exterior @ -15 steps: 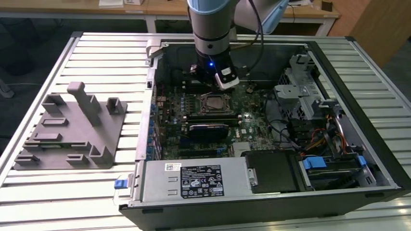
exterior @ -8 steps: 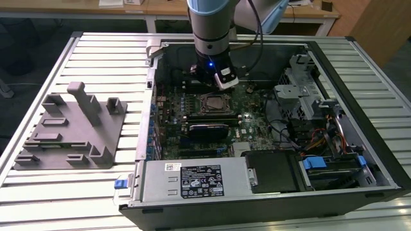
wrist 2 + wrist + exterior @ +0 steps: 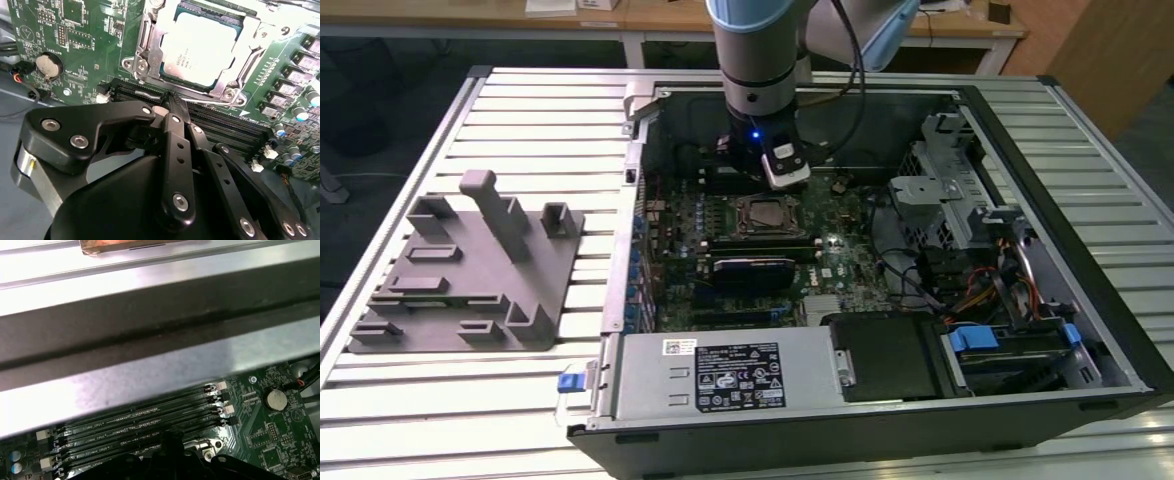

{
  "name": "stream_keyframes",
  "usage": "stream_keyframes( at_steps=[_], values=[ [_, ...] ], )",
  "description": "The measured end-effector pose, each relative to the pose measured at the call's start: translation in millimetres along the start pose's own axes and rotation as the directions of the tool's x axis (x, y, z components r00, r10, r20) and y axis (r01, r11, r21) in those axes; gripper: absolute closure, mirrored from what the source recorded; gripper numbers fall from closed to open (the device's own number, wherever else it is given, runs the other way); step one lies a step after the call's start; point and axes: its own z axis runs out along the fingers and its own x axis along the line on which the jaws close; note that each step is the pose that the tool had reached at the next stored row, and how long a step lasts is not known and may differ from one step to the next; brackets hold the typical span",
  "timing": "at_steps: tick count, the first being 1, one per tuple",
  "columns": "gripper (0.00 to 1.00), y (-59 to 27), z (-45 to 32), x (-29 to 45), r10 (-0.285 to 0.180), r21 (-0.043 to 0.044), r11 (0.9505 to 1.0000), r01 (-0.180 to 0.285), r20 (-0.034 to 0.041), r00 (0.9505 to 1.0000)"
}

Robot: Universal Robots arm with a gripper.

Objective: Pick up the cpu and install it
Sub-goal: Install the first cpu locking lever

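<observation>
Two black fingers (image 3: 172,135) of the gripper (image 3: 169,100) sit closest in the second wrist view, pressed together tip to tip with nothing between them. The tips hang just over the row of dark memory slots (image 3: 225,127), and whether they touch the slots is hard to say.

Just past those slots comes the cpu (image 3: 200,47). Its pale metal top lies flat inside the metal socket frame (image 3: 145,55), seated on the green motherboard (image 3: 85,30). Off to one side of the board there's a round coin cell battery (image 3: 46,64), and on the other side a line of small capacitors (image 3: 295,95).

In the first wrist view the gripper's dark tip (image 3: 170,445) hovers at the same slots (image 3: 140,422), the battery (image 3: 275,399) beyond them, and further back a grey metal wall of the computer case (image 3: 150,375).

Pulling out to the exterior view, the arm (image 3: 761,60) reaches straight down into the open case (image 3: 1067,130), ending right above the far edge of the cpu (image 3: 763,213) in its socket. Nearer the camera, a grey power supply (image 3: 720,375) with a black label fills the case's front corner. At the exterior view's left, well apart from the case, a grey moulded fixture (image 3: 467,270) lies on the slatted table (image 3: 520,110).
</observation>
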Motion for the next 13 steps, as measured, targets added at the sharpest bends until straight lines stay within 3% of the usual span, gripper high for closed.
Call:
stream_keyframes(
  at_steps=[3, 7, 13],
  values=[
    [0.89, 0.0, 0.3, 0.0, 0.001, -0.0002, 1.0000, -0.001, 0.0004, 1.0000],
    [0.89, -0.6, 1.7, 1.4, -0.002, -0.0040, 1.0000, 0.002, 0.0146, 0.9999],
    [0.89, -2.0, 1.9, 6.4, -0.003, -0.0055, 1.0000, 0.003, 0.0200, 0.9998]
  ],
)
